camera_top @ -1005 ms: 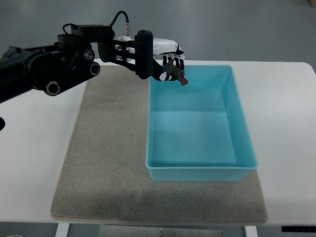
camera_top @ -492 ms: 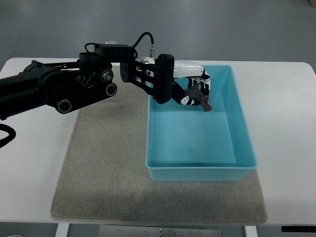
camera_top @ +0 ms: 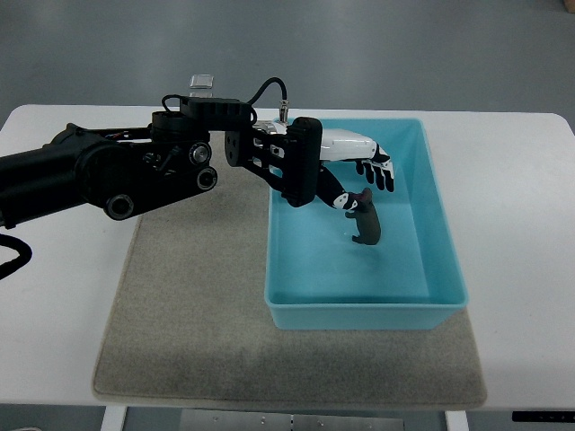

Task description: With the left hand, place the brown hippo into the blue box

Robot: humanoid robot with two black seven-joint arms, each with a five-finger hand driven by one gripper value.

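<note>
The brown hippo [camera_top: 366,221] is inside the blue box [camera_top: 431,189], over the middle of its floor and just below my left hand [camera_top: 363,181]. That hand reaches in over the box's left wall with its fingers [camera_top: 378,170] spread and nothing between them. The thumb tip sits close to the hippo's head; I cannot tell whether it still touches. My left arm [camera_top: 117,175] stretches in from the left edge across the mat. No right arm shows.
The blue box rests on the right part of a grey felt mat [camera_top: 198,296] that covers the white table [camera_top: 517,215]. A small clear cap [camera_top: 201,81] sits just beyond the arm near the table's far edge.
The left hand moved a little further over the box and opened its fingers. The hippo left the grasp and now sits lower in the box.
</note>
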